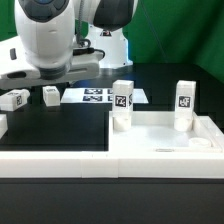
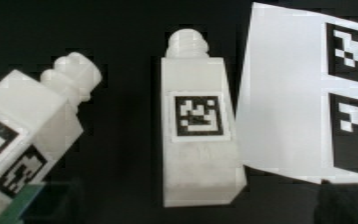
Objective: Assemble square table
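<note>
Tool wide open, nothing held, above the leg (image 2: 197,120) beside the marker board (image 2: 318,90). Centre over its middle, clear of the second leg (image 2: 34,120), then close squarely.

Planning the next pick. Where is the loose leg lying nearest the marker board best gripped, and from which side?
Grip the leg at its flat-sided middle, around the tag, coming straight down from above with the jaws across its narrow width. It lies flat, tag up, and its long sides look flat, while the ribbed screw end is rounded and would likely slip.
</note>
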You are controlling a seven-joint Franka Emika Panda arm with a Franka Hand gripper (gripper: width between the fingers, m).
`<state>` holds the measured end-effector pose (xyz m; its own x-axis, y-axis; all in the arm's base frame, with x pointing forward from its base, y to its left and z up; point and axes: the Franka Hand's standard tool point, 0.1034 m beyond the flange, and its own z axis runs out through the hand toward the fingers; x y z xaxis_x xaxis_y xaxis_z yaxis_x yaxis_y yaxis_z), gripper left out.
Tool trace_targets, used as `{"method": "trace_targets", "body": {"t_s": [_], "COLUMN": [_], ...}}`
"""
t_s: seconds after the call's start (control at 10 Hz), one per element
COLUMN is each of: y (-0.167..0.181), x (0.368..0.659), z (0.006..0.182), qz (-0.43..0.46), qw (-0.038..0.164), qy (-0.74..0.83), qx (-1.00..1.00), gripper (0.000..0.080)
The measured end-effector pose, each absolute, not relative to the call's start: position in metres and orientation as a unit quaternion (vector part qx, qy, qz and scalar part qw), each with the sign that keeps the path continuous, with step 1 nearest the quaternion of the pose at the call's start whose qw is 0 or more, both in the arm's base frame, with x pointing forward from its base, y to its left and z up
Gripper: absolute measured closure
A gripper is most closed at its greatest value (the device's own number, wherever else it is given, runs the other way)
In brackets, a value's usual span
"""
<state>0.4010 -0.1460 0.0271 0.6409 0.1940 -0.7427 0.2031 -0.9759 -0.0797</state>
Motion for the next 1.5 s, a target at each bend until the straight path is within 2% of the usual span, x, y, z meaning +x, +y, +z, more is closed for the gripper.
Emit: {"method": "trace_targets", "body": {"t_s": [0.2, 0.5, 0.7, 0.8, 0.9, 1.4, 1.5], "y": [-0.145, -0.144, -0.144, -0.144, -0.144, -0.144, -0.144], "x": [0.376, 0.371, 0.37, 0.37, 0.37, 0.37, 0.373], "z": [0.011, 0.007, 0.007, 0.007, 0.007, 0.007, 0.014], "qz": [-0.412, -0.413, -0.414, -0.414, -0.414, -0.414, -0.42], "qw": [0.003, 0.003, 0.003, 0.003, 0.003, 0.003, -0.003], "qy": [0.111, 0.111, 0.111, 0.111, 0.111, 0.111, 0.118], "qx": [0.904, 0.904, 0.904, 0.904, 0.903, 0.904, 0.9], "gripper": [0.015, 0.015, 0.04, 0.04, 0.0511, 0.0511, 0.0511]}}
